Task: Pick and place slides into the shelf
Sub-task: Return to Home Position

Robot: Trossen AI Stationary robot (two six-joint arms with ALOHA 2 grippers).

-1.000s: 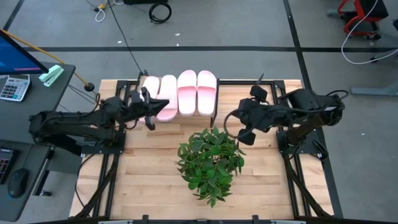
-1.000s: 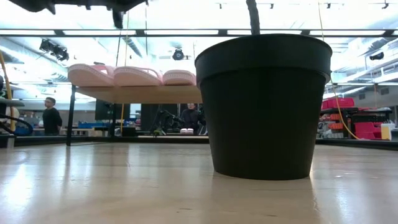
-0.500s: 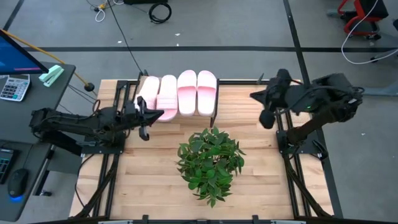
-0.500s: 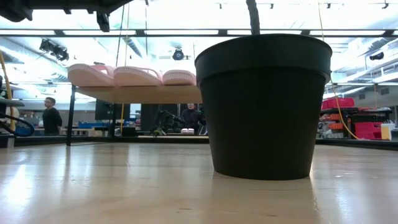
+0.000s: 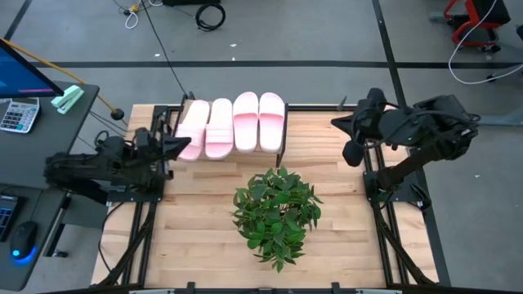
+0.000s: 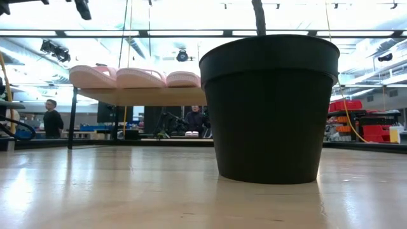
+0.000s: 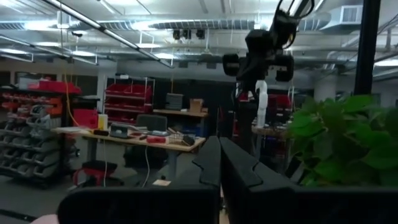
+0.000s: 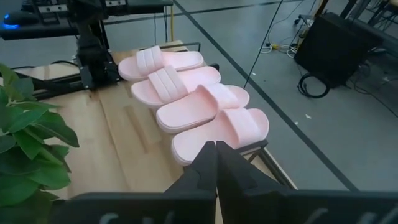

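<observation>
All four slides (image 5: pixel 233 124) lie side by side on the shelf (image 6: pixel 152 97) at the desk's (image 5: pixel 204 237) far edge, the left tool (image 5: pixel 181 144) clenched and empty near the leftmost one, the right tool (image 5: pixel 337 123) likewise clenched and empty, well apart to their right.

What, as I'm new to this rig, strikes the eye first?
Four pale pink foam slides line the light-wood shelf at the far edge of the wooden table. A leafy green plant in a black pot fills the middle; the left end effector and right end effector wait shut at the sides.
</observation>
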